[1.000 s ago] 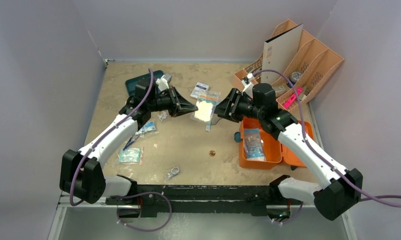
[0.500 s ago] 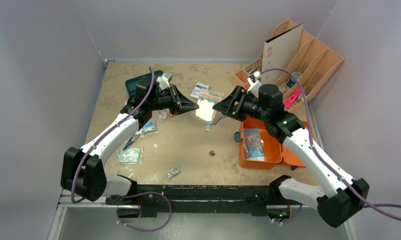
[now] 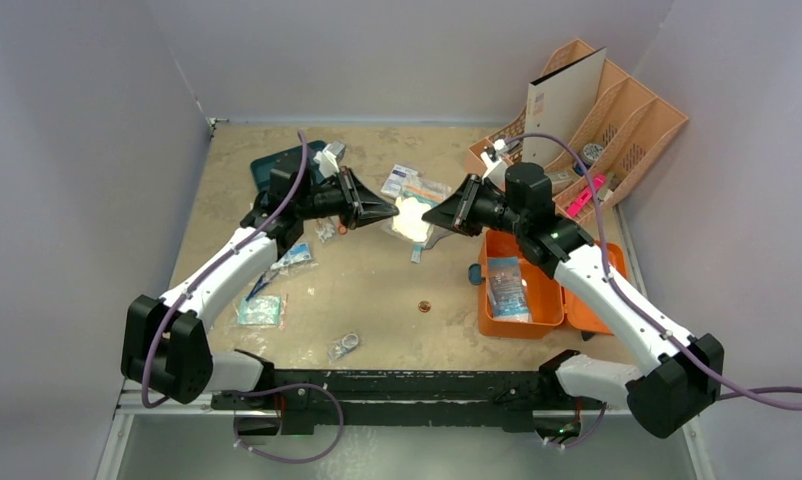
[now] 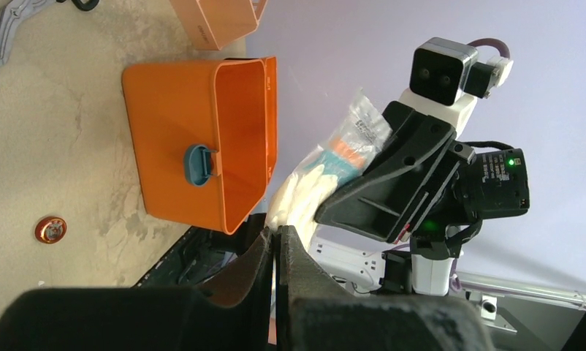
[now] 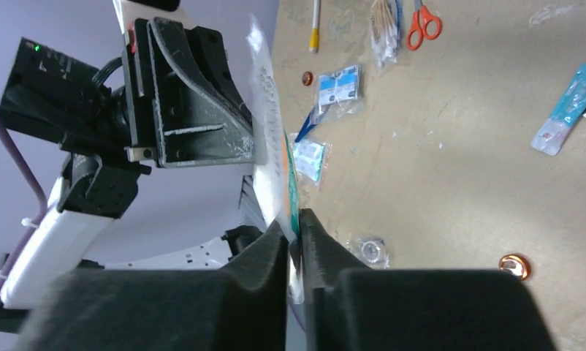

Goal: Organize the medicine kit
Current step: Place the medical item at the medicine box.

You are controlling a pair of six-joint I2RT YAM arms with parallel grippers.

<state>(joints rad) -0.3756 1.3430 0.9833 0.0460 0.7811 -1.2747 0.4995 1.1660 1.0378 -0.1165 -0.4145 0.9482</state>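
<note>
Our right gripper [image 5: 296,219] has snapped down from wide apart and now pinches the edge of the clear packet [image 5: 269,102]. Our left gripper [image 4: 277,235] stays clamped on the other end, so the packet hangs between the two. The medicine kit [image 3: 549,300] hasn't budged: it lies lid open on the table [image 3: 377,290] beneath our right arm.

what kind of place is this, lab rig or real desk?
Likely a lab robot cell: plain walls box in one table, the left arm and right arm are bolted to its near edge, and staged props lie about, such as the orange medicine kit and a desk organizer.
</note>
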